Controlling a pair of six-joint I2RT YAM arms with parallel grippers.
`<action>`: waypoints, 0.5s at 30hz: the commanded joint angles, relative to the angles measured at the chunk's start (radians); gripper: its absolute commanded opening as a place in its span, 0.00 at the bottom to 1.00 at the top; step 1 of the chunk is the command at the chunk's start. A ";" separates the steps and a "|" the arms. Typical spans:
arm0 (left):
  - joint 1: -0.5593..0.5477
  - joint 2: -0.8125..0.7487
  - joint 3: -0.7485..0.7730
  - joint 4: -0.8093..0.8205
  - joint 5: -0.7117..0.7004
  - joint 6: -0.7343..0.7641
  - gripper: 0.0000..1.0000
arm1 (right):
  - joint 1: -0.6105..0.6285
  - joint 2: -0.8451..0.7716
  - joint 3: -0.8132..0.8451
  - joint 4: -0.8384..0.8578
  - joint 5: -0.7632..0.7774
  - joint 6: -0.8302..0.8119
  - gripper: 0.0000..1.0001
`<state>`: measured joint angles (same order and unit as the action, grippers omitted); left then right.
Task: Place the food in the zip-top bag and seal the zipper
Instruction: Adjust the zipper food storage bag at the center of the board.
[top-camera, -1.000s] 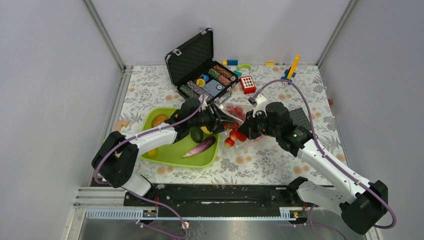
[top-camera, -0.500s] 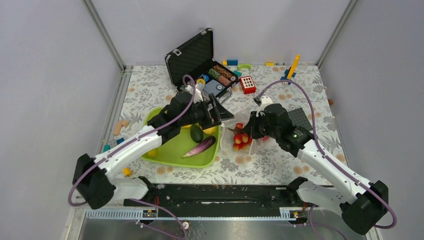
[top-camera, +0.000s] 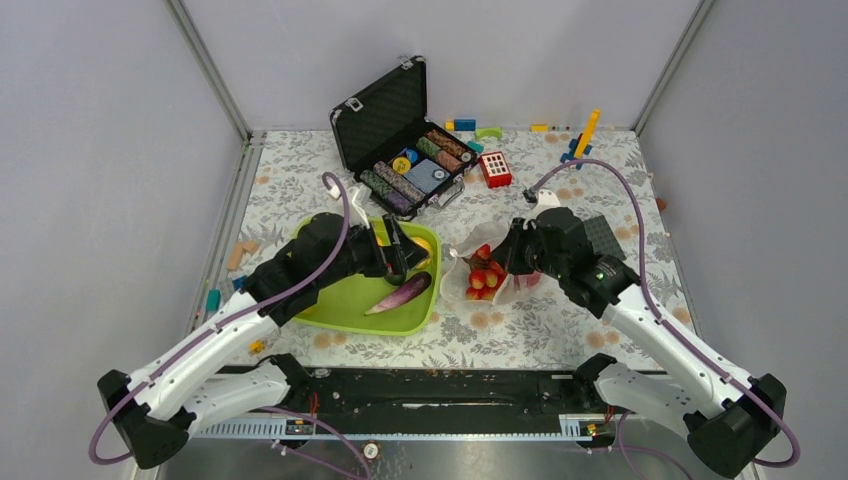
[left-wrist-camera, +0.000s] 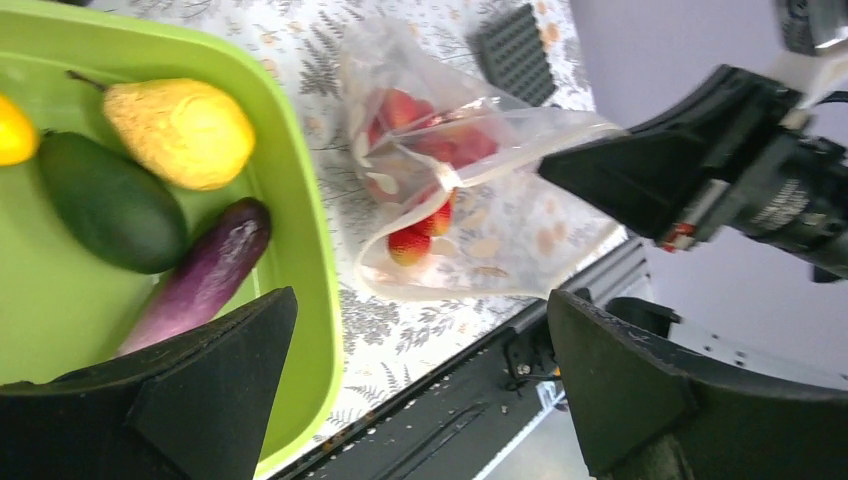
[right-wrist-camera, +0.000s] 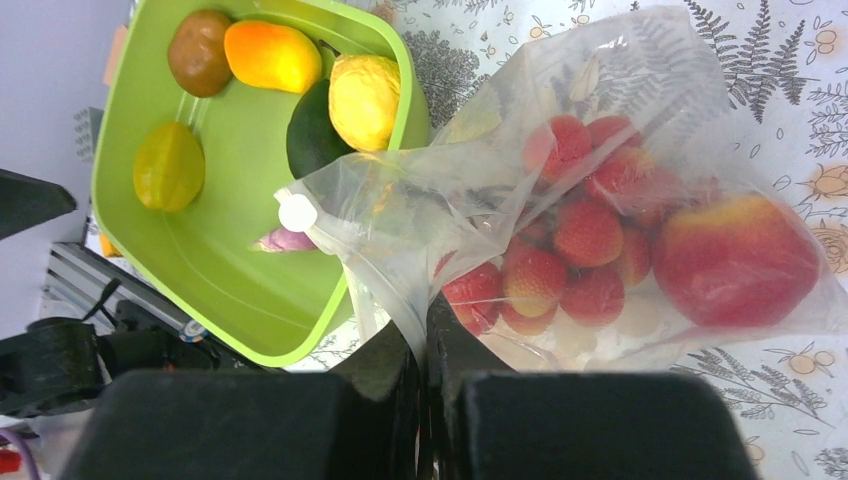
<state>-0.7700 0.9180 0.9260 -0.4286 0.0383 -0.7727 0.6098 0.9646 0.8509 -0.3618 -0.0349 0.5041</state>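
Clear bag (top-camera: 478, 278), left tool (top-camera: 407, 254) now apart

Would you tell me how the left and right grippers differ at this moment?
The left gripper is open and empty; the right gripper is shut on the bag's edge. The left gripper hangs over the green tray's rim, while the right gripper is off to the tray's side. Both are close to the bag.

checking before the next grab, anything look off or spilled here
Nothing looks spilled. The zip-top bag slumps crumpled on its side with its mouth open, pinched at one edge by the right gripper; berries sit close to the mouth.
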 joint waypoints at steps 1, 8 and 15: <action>0.000 0.000 -0.043 0.013 -0.079 0.034 0.99 | 0.007 -0.021 0.068 0.015 0.015 0.069 0.00; -0.001 0.233 0.013 0.115 0.080 0.076 0.98 | 0.007 -0.022 0.075 0.011 -0.013 0.102 0.00; -0.032 0.372 0.017 0.213 0.092 0.140 0.94 | -0.003 -0.030 0.091 -0.018 -0.012 0.130 0.00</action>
<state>-0.7868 1.2629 0.9039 -0.3386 0.1265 -0.6865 0.6094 0.9611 0.8860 -0.3859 -0.0425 0.5991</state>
